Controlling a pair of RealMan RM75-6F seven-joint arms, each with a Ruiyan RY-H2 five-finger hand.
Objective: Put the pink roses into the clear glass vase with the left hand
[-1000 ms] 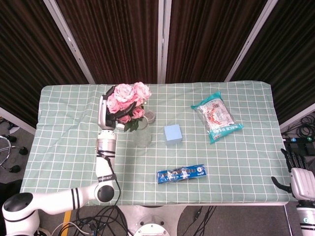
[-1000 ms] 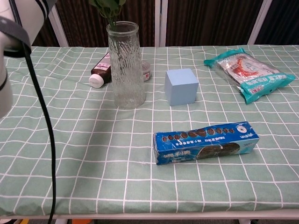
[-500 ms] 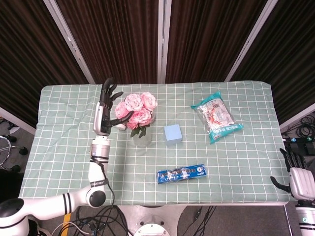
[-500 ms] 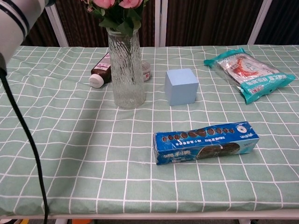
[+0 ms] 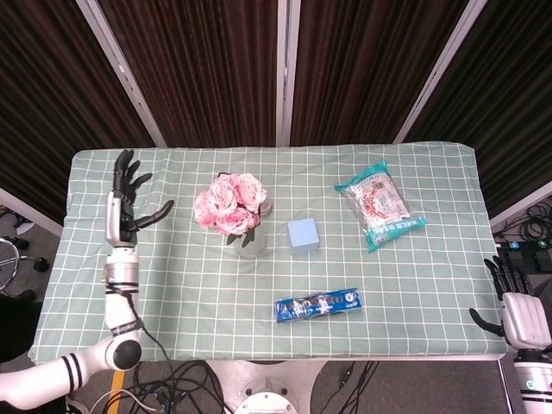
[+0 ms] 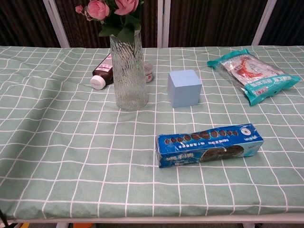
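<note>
Several pink roses (image 5: 228,203) sit in the clear ribbed glass vase (image 6: 128,71), stems inside. Left robot hand (image 5: 126,204), out at nine o'clock, is spread and empty. Risk: the top-heavy vase tips if bumped.

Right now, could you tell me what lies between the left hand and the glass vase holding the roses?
Only bare checked tablecloth in the head view: the left hand is open, well clear of the vase and pink roses.
</note>
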